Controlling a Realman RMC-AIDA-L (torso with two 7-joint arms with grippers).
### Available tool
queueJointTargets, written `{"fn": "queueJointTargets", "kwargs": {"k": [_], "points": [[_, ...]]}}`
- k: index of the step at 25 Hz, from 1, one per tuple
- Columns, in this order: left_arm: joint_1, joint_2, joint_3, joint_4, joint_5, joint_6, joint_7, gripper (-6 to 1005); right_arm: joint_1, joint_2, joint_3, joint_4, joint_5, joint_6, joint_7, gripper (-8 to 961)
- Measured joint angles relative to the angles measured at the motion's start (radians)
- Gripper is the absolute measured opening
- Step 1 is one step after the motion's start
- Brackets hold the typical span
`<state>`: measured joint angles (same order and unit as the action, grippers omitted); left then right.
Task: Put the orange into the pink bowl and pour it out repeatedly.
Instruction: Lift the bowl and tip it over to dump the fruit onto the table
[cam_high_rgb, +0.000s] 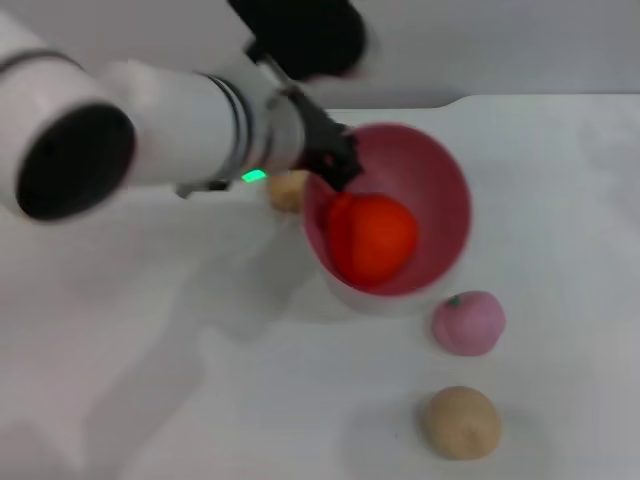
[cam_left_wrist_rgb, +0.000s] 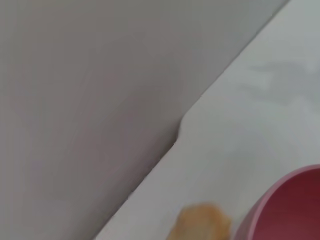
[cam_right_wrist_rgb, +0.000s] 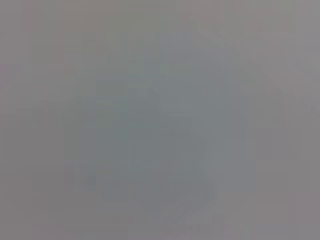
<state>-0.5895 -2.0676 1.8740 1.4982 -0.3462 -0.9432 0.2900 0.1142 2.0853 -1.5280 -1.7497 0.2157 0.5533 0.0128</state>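
Left tool (cam_high_rgb: 335, 165) grips the far-left rim of the pink bowl (cam_high_rgb: 440, 180), pinching it. The orange (cam_high_rgb: 372, 238) lies inside, low against the tilted wall, right of the tool. Right arm not seen.

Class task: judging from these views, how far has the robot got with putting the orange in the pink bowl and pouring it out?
Done: the orange sits inside the pink bowl.
In hand: the left gripper is at the bowl's rim, and the bowl looks tilted, so a pour may be starting.
Left: the orange has not come out onto the table. The right gripper is not in view.
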Motion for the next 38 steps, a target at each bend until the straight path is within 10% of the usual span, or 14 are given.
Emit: {"fn": "queueJointTargets", "kwargs": {"k": [5,19,38], "points": [[0.044,-0.003,0.213,-0.023,0.13,0.245,0.109,46,-0.045,0.0,0.046,0.038,-0.019,-0.007,0.033,516],[0.129,-0.007,0.404,-0.067,0.743,0.516,0.104,46,-0.038,-0.002,0.018,0.085,-0.019,0.044,0.035,516],[0.174,-0.009,0.592,-0.078,1.305,0.461,0.103,46,-0.025,-0.005,-0.017,0.121,0.002,0.061,0.036,514]]}}
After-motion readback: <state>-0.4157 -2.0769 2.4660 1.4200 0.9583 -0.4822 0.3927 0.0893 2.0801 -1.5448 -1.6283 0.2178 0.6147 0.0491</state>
